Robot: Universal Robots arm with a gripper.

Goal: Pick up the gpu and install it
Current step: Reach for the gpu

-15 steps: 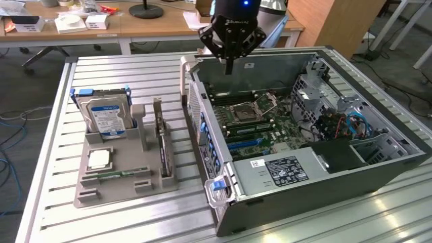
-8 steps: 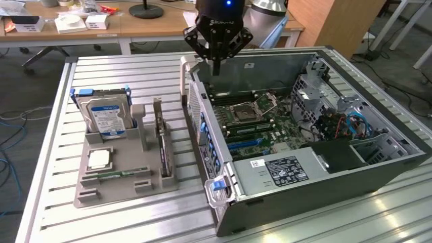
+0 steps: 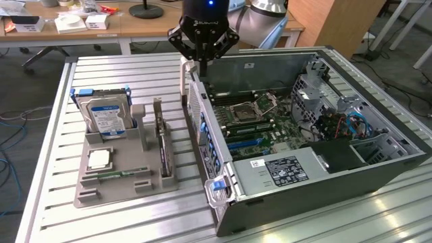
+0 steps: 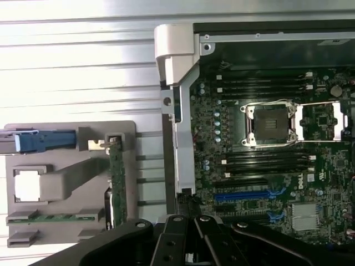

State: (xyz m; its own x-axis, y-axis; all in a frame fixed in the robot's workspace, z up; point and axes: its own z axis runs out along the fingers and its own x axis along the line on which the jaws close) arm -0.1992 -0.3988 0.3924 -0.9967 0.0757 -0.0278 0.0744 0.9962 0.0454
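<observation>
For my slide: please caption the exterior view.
Robot hand, shut, hovers above the open computer case; the gpu stands in the grey holder.

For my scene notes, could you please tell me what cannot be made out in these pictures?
- gpu: edge-on in the grey holder, both views; its faces are hidden.
- gripper: top cut off by the exterior view's upper edge.
- hard drive: label text too small, exterior view.

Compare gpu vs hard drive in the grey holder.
The hard drive is a thick silver block with a blue label; the gpu is a thin dark card. The gpu stands beside the computer case; the hard drive is farther off. Both stand upright in the grey holder.
</observation>
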